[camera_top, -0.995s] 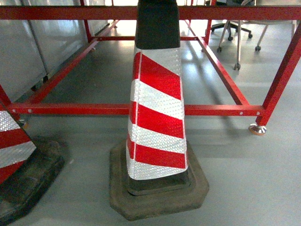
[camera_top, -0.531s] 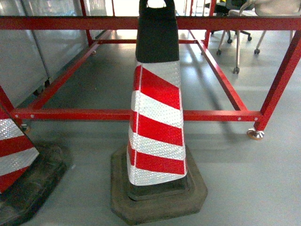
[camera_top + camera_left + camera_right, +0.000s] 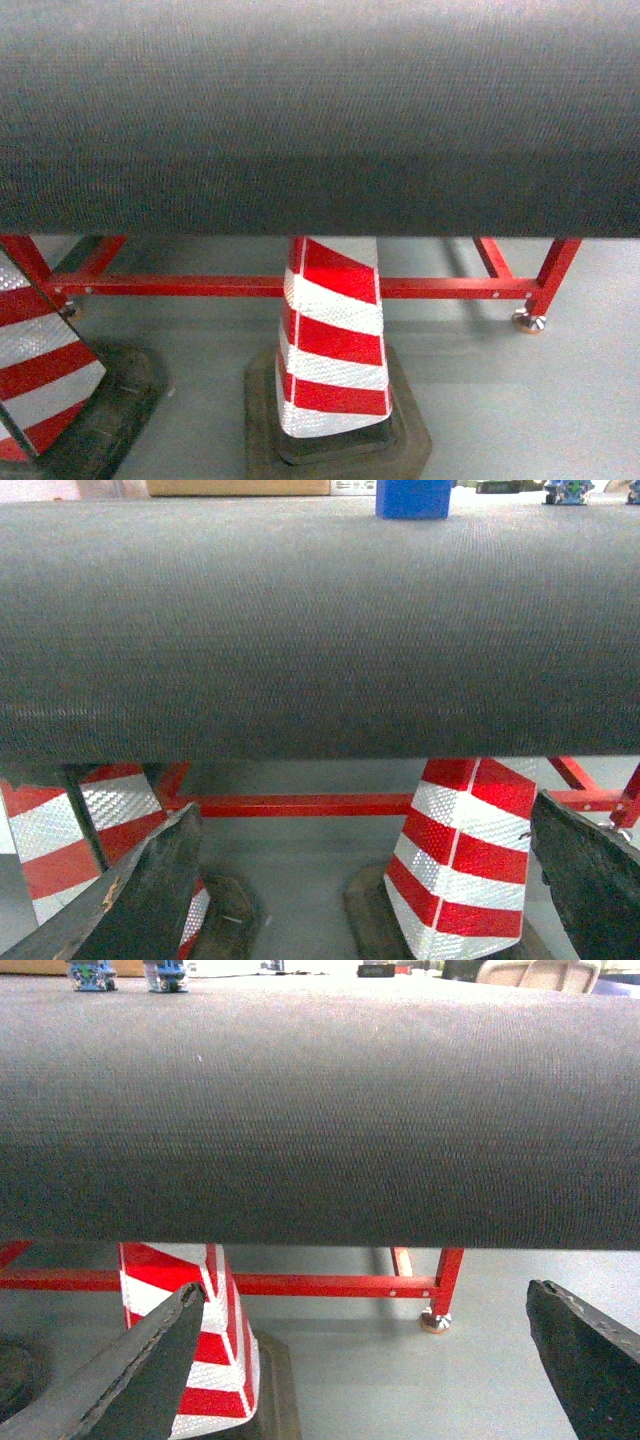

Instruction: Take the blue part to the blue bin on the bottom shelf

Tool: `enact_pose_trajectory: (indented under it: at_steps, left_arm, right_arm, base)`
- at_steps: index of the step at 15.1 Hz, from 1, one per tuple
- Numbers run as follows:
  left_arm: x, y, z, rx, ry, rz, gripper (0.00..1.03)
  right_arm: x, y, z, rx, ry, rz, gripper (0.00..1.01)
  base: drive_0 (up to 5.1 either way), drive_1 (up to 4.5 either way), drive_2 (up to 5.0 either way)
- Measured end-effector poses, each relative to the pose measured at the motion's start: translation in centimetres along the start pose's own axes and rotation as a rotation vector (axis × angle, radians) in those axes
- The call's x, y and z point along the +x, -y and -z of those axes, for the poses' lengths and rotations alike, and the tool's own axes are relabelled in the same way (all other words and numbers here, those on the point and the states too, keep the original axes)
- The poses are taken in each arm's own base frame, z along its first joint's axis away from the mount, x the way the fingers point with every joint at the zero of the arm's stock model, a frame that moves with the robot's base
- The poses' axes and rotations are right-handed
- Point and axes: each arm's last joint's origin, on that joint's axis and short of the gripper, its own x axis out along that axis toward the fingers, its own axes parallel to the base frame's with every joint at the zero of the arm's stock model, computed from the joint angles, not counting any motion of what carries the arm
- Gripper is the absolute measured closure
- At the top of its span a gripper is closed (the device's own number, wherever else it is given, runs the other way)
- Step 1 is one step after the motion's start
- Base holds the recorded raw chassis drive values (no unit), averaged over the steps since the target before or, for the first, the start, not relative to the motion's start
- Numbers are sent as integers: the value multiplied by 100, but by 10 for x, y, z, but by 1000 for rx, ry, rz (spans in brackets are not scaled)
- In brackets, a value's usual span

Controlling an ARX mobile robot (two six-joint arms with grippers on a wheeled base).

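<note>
Dark mat edge [image 3: 320, 120] hides the upper head view.
Left gripper [image 3: 365, 890] and right gripper [image 3: 365, 1360] fingers wide; blue object [image 3: 413, 498] cropped far.

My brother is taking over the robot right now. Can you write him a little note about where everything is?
Left gripper: open, holding nothing, down by the table's front edge.
Right gripper: open and empty too.
A dark mat on the table fills most of every view.
Blue bin: at the far end of the mat in the left wrist view.
Small blue parts sit far back in the right wrist view, too small to identify.
Striped cone stands on the floor under the table.
Done: nothing picked. Left: find the part, grab, bin it.
</note>
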Motion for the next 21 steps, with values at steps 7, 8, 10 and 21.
enact_pose_trajectory:
  at_steps: [7, 8, 10, 21]
  left_arm:
    - [0, 0, 0, 8, 0, 0, 5]
    - [0, 0, 0, 8, 0, -1, 5]
    - [0, 0, 0, 7, 0, 0, 5]
    - [0, 0, 0, 8, 0, 0, 5]
  right_arm:
    - [0, 0, 0, 1, -2, -1, 3]
    - [0, 0, 0, 0, 0, -1, 3]
    - [0, 0, 0, 0, 1, 0, 3]
    - [0, 0, 0, 1, 0, 0, 3]
  base:
    - [0, 0, 0]
    - [0, 0, 0]
    - [0, 0, 0]
    - [0, 0, 0]
